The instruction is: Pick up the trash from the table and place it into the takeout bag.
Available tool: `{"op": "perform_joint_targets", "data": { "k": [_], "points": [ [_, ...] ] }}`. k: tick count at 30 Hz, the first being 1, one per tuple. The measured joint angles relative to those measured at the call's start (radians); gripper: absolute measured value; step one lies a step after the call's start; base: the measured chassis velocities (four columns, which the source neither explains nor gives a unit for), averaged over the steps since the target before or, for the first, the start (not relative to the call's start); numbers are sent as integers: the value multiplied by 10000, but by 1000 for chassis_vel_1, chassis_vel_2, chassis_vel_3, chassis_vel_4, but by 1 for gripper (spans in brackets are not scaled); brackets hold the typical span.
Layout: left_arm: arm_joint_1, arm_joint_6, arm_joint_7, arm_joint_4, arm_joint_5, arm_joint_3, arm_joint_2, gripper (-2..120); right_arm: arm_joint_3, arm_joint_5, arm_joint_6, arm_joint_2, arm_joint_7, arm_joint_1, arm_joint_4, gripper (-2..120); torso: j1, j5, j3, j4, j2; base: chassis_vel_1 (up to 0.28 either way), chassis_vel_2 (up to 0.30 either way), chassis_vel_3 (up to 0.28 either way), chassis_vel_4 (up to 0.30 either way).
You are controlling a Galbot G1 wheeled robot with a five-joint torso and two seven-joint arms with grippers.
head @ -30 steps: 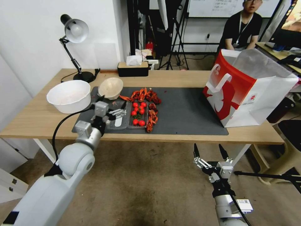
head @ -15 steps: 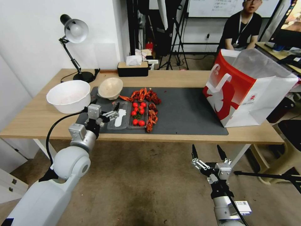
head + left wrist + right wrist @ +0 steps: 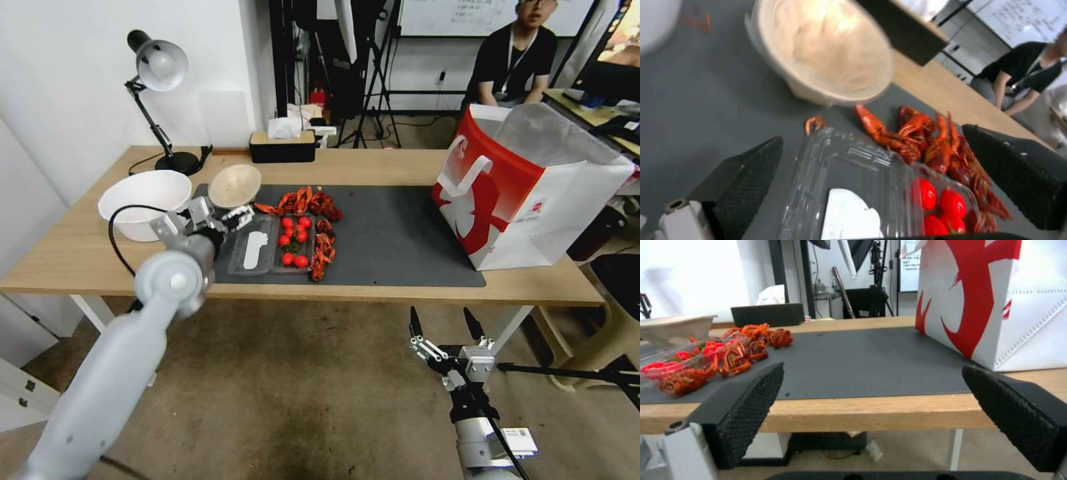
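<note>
Left gripper (image 3: 223, 217) hovers spread beside beige bowl (image 3: 235, 186).

The left hand (image 3: 880, 173) is spread wide, its two black textured fingers (image 3: 740, 186) apart over the dark grey mat (image 3: 706, 106) on the light-wood surface (image 3: 942, 90). Between them lies a clear plastic clamshell tray (image 3: 853, 186) holding a flat white piece and round red cherry tomatoes (image 3: 938, 206). A heap of red crayfish shells (image 3: 925, 140) touches the tray at one o'clock, and the tilted beige paper bowl (image 3: 826, 56) sits near at eleven o'clock.
</note>
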Motion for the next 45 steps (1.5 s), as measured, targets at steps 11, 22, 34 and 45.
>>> {"op": "perform_joint_targets", "data": {
  "k": [11,22,34,45],
  "points": [
    [-1156,-13,-591,1992,-1466,-80,-245,100,87,-16,0,48,12,-10,-99,100,0,0,0,2,0,0,0,0,0],
    [-1722,-167,-341,2719,-2226,-85,-410,97,-18,-83,5,49,16,12,-213,100,0,0,-1,2,0,0,0,0,0],
    [-1821,-243,-190,2799,-2296,48,-462,54,-43,-255,47,85,12,-190,89,100,-1,0,-1,2,1,0,0,0,0],
    [-1651,-341,-121,2754,-2152,55,-440,13,-62,-278,58,113,11,-198,142,100,-2,0,-2,2,2,0,0,0,0]
  ]
}}
